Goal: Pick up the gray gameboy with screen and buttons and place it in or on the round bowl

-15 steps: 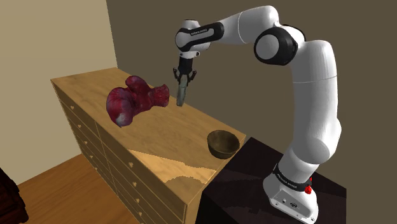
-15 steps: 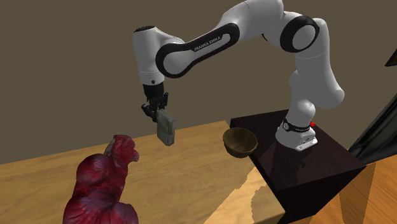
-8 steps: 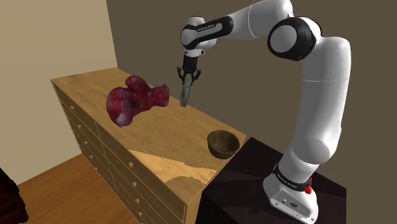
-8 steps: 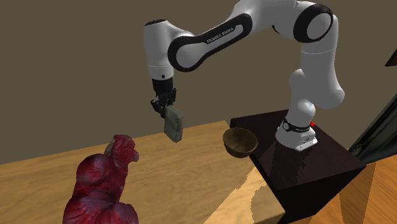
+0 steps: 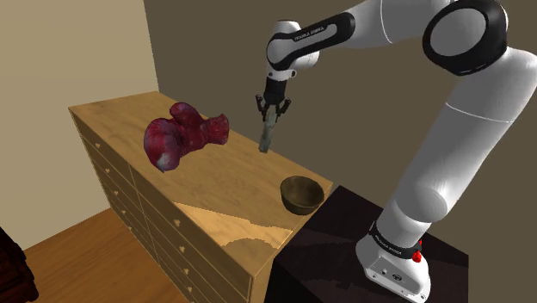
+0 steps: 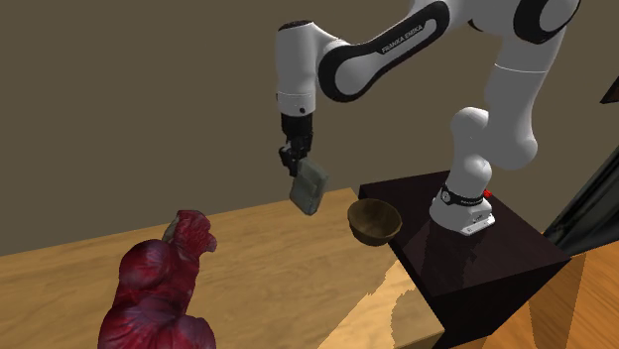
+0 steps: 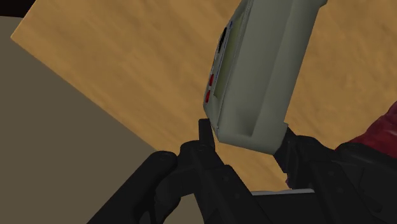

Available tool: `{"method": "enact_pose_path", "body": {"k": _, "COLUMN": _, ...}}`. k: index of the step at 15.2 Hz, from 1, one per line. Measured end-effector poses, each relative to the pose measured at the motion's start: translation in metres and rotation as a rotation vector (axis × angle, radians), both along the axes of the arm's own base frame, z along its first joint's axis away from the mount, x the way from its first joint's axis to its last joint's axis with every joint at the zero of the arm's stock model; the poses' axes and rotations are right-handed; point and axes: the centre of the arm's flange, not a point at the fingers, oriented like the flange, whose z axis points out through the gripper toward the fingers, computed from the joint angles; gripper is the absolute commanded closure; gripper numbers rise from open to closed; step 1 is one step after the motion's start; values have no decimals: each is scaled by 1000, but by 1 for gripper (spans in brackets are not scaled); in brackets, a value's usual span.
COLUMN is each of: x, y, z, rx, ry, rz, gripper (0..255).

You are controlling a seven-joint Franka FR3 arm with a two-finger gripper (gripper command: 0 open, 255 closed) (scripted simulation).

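End effector [image 6: 295,165] clenched on the grey gameboy [image 6: 309,185], gameboy tilted, hanging clear above wooden worktop [image 5: 215,176], brown round bowl [image 5: 301,193] near worktop corner, dark red figure [image 5: 176,138] well apart

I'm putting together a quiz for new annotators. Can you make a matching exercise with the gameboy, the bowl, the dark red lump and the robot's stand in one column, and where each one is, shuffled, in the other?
Things:
1. gameboy
2. bowl
3. dark red lump
4. stand

Places:
A. under the base of the arm
B. on the dresser top, at the end next to the stand
C. clasped in the gripper, clear of the dresser top
D. on the dresser top, towards the end far from the stand

Pairs: 1-C, 2-B, 3-D, 4-A
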Motion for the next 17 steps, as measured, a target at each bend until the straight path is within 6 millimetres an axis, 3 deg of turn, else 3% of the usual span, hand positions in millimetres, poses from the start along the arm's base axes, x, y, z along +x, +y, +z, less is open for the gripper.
{"method": "enact_pose_path", "body": {"k": 15, "x": -199, "y": 18, "z": 18, "rx": 1, "ry": 2, "rz": 0, "gripper": 255}}
{"method": "enact_pose_path", "body": {"k": 17, "x": -212, "y": 20, "z": 15, "rx": 1, "ry": 1, "rz": 0, "gripper": 255}}
